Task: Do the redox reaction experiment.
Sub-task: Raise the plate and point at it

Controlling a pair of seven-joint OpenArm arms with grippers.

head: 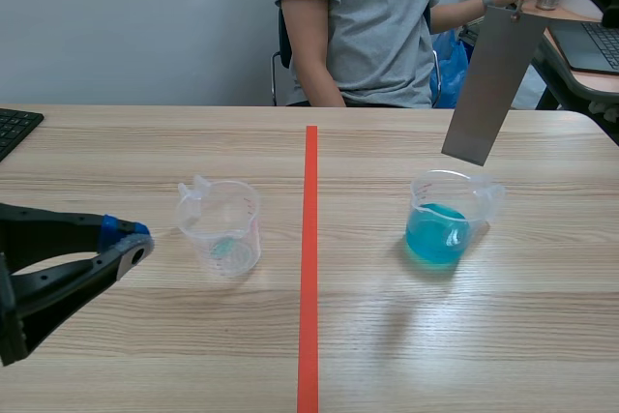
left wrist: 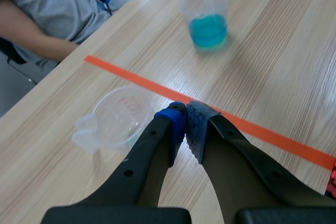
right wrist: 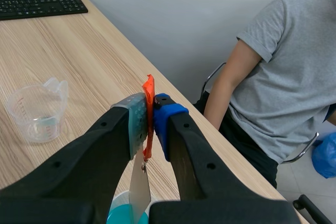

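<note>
Right gripper [right wrist: 150,111] clamped on an orange-red tab [right wrist: 149,85], grey metal strip [head: 491,84] hanging from the tab under the fingers, its lower end over the beaker of blue liquid [head: 445,227], left gripper [left wrist: 185,125] with fingers pressed together on nothing, clear beaker [left wrist: 116,116] just beside its tips.

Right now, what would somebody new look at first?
A long grey metal strip dangles by its orange tab from the right gripper, above the cup of bright blue liquid right of the tape line. Left of the line a clear cup stands beside the shut left gripper.
</note>
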